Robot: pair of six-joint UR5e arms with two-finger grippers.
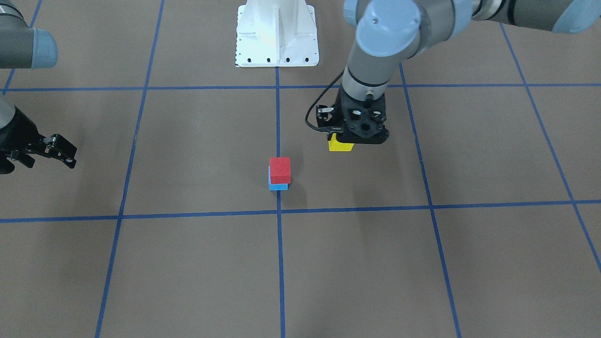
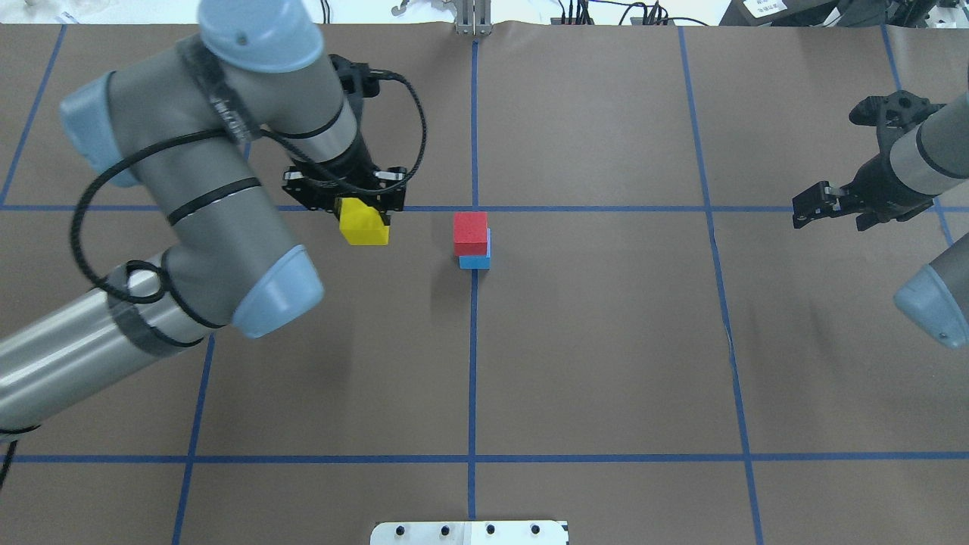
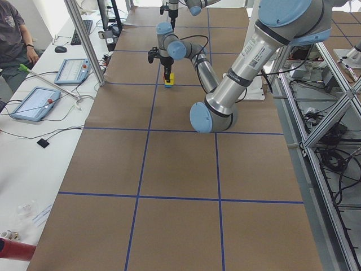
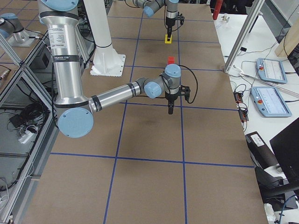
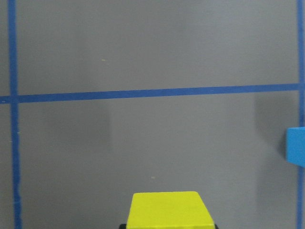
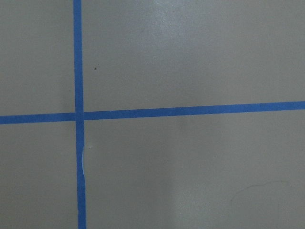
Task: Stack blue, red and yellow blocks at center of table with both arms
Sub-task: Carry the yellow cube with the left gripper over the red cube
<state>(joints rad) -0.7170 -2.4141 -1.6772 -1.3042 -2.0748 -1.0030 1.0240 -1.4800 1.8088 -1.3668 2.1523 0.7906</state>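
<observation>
Left gripper (image 2: 363, 216) clamped on yellow block (image 2: 365, 228); near its right, red block (image 2: 470, 232) atop blue block (image 2: 475, 262); right gripper (image 1: 65, 151) spread, empty.

White pedestal (image 1: 277, 37), tablets (image 3: 34, 103), seated person (image 3: 12, 35)

Left arm (image 2: 219, 227), right arm (image 2: 916, 163): grey-silver tubes, pale blue round joint caps, black bands. Black cable (image 2: 74, 227) loops along left. White bolted pedestal (image 1: 277, 33).

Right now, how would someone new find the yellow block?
Start at the brown table with blue tape lines and find the robot's left arm. The yellow block sits in its end effector. It's the only yellow cube; next to it the red block sits on the blue block.
</observation>
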